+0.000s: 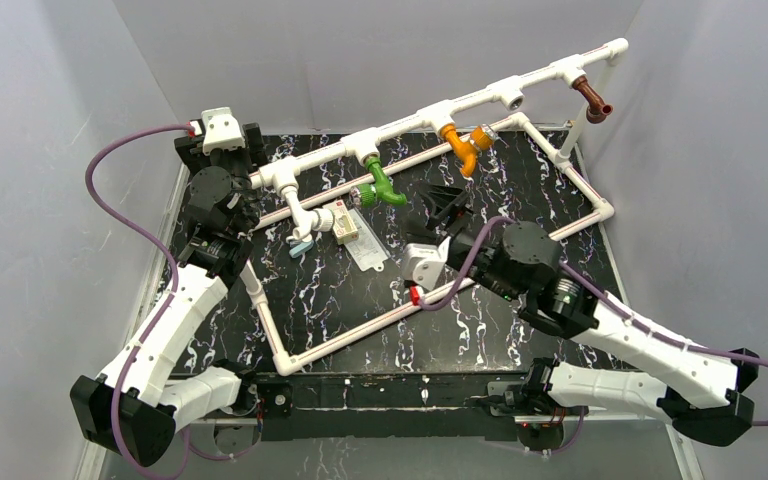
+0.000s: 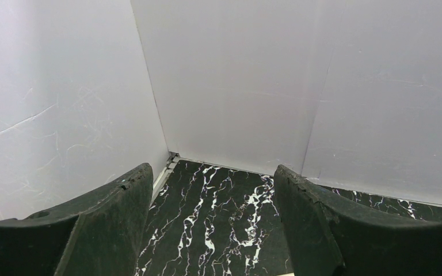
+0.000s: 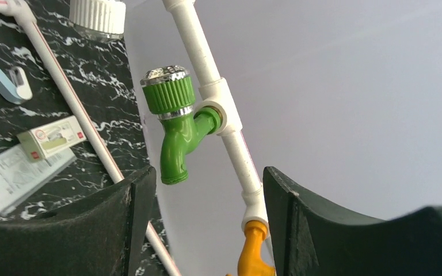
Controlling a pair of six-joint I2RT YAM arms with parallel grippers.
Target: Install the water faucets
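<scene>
A long white pipe (image 1: 430, 112) slants from the left to the upper right. Four water faucets hang from it: white (image 1: 307, 215), green (image 1: 382, 187), orange (image 1: 463, 146) and brown (image 1: 592, 98). One tee socket (image 1: 509, 96), between orange and brown, holds nothing. My right gripper (image 1: 446, 205) stands open just in front of the pipe, below the orange faucet. Its wrist view shows the green faucet (image 3: 178, 132) ahead and the orange one (image 3: 253, 253) beyond the gap between the fingers, untouched. My left gripper (image 1: 223, 143) is open and empty at the back left corner.
A white pipe frame (image 1: 400, 315) lies on the black marbled table. Inside it, near the white faucet, are a small flat teal piece (image 1: 302, 247), a small box (image 1: 345, 222) and a paper sheet (image 1: 366, 250). White walls close in on three sides.
</scene>
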